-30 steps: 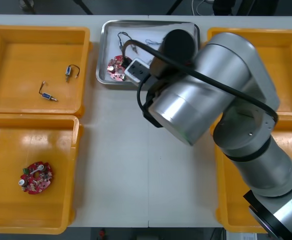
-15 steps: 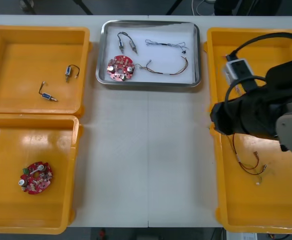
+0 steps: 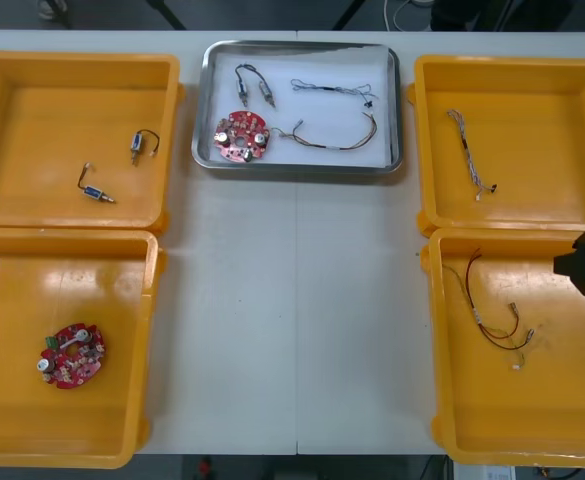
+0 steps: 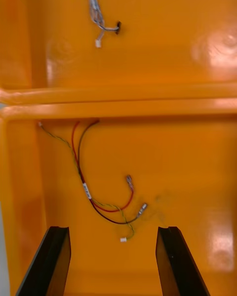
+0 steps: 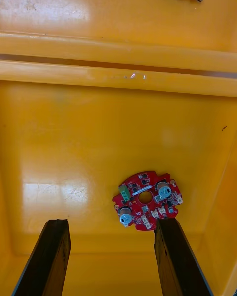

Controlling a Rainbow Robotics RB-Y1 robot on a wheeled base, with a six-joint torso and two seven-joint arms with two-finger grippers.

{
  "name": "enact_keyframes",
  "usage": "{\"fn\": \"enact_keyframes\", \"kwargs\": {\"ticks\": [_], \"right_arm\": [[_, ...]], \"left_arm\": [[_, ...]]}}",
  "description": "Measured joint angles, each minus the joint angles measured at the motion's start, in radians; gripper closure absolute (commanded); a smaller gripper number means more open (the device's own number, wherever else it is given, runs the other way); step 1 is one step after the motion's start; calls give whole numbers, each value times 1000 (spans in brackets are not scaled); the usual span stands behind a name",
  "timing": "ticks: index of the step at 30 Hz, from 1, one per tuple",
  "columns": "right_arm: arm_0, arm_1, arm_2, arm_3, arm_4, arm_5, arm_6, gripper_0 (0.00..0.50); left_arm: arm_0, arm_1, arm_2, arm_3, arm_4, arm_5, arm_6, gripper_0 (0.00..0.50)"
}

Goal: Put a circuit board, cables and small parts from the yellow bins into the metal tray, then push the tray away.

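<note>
The left end effector [image 5: 111, 222] hangs open over the near left bin [image 3: 32, 420], a red board [image 5: 146, 201] on the bin floor just beyond its fingers. The right end effector [image 4: 112, 231], open too, hangs over the near right bin [image 3: 542, 420] above a red and yellow cable [image 4: 101, 197]. The far left bin [image 3: 32, 120] holds two small metal parts [image 3: 143, 142], the far right bin [image 3: 547, 150] a twisted cable [image 3: 469, 152]. At the counter's [image 3: 292, 300] far middle, the tray [image 3: 292, 167] holds a second board [image 3: 241, 136], cables [image 3: 337, 138] and more parts [image 3: 255, 84].
</note>
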Motion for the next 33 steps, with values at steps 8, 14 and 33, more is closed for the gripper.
{"fn": "enact_keyframes", "kwargs": {"ticks": [8, 14, 33], "right_arm": [[81, 0, -47, 17, -13, 0, -32, 0], [97, 0, -47, 70, -31, 0, -50, 0], [38, -83, 1, 105, -79, 0, -19, 0]], "left_arm": [[0, 0, 0, 0, 0, 0, 0, 0], [0, 0, 0, 0, 0, 0, 0, 0], [0, 0, 0, 0, 0, 0, 0, 0]]}}
